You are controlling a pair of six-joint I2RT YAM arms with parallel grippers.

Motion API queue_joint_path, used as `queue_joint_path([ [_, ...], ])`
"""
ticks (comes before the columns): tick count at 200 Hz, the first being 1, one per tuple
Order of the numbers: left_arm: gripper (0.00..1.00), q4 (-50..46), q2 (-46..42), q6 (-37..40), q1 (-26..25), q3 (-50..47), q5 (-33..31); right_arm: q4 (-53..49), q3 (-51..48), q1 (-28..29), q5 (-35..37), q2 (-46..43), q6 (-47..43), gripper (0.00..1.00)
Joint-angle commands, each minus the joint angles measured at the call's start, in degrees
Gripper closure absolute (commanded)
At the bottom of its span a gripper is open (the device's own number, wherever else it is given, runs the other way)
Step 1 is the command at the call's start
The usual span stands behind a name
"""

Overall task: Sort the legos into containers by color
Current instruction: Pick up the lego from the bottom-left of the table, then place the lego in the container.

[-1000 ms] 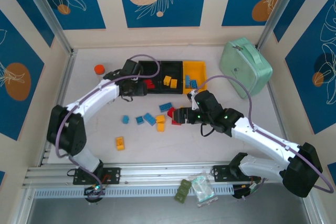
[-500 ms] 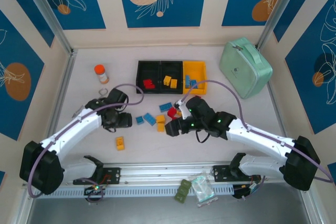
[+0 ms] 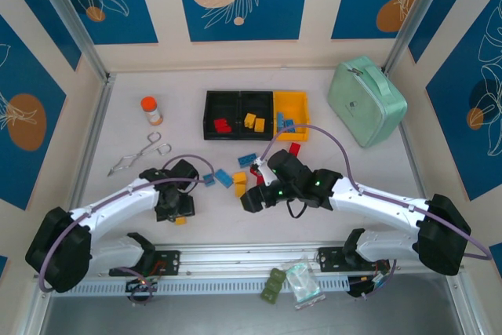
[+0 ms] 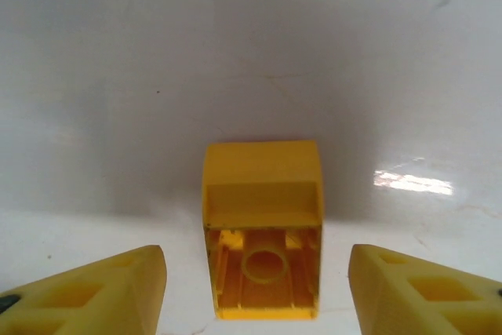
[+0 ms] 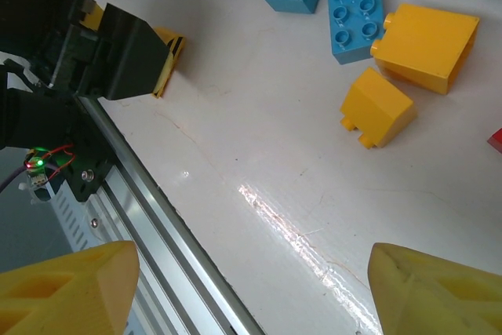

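You're abt halfway, I'd judge: the containers (image 3: 235, 92) sit mid-table toward the far edge w/ a few legos in each, i.e. red ones (image 3: 223, 125) in the left black bin, yellow ones (image 3: 254, 122) in the middle black bin, blue ones (image 3: 284, 123) in the yellow bin at the right end. Left to do: a cluster mid-table btwn the arms, w/ blue bricks (image 3: 223, 178), a yellow pair (image 3: 239, 183), a red one (image 3: 294, 148) just short of the yellow bin and another red tucked by the right arm, plus one yellow brick (image 4: 263, 194) toward the near edge, left of centre. Your left gripper (image 4: 256, 272) is over that one: jaws apart, brick btwn the fingers (image 4: 110, 292) w/ a gap each side, hollow underside facing the cam, not gripped yet. Your right gripper (image 5: 255, 272) hangs over bare table beside the cluster, jaws wide apart, nothing in them. So approx eight to go, and the yellow one looks like your next pick for the middle bin
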Motion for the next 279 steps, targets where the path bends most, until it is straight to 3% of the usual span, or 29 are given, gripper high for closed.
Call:
queue_joint_path([
  [1,0.47,2.9,1.7,-2.3,-0.5,-1.6,-0.9,0.8,1.6,0.4,0.6,-0.2,-0.8,0.23],
  [34,0.69,3.5,1.4,-1.7,-0.7,-1.1,-0.8,1.0,1.2,0.4,0.7,-0.3,-0.4,0.23],
  [60,0.78,2.5,0.2,-0.7,-0.8,0.8,-1.3,1.4,0.5,0.5,0.7,-0.7,-0.1,0.23],
  [95,0.78,3.3,1.1,1.4,-0.8,5.7,-1.6,1.2,0.2,-0.3,0.8,-1.9,0.7,0.23],
  [142,0.8,7.7,10.0,6.6,-0.8,19.3,-1.3,-3.3,0.6,-4.2,4.7,-6.4,2.3,0.23],
  [219,0.79,7.8,34.3,14.9,-1.1,53.3,2.2,-9.2,-2.6,-17.2,9.1,-16.2,8.2,0.23],
  [279,0.79,2.6,54.2,18.4,-1.4,79.5,2.4,-11.8,-4.2,-20.1,9.3,-19.6,9.5,0.23],
])
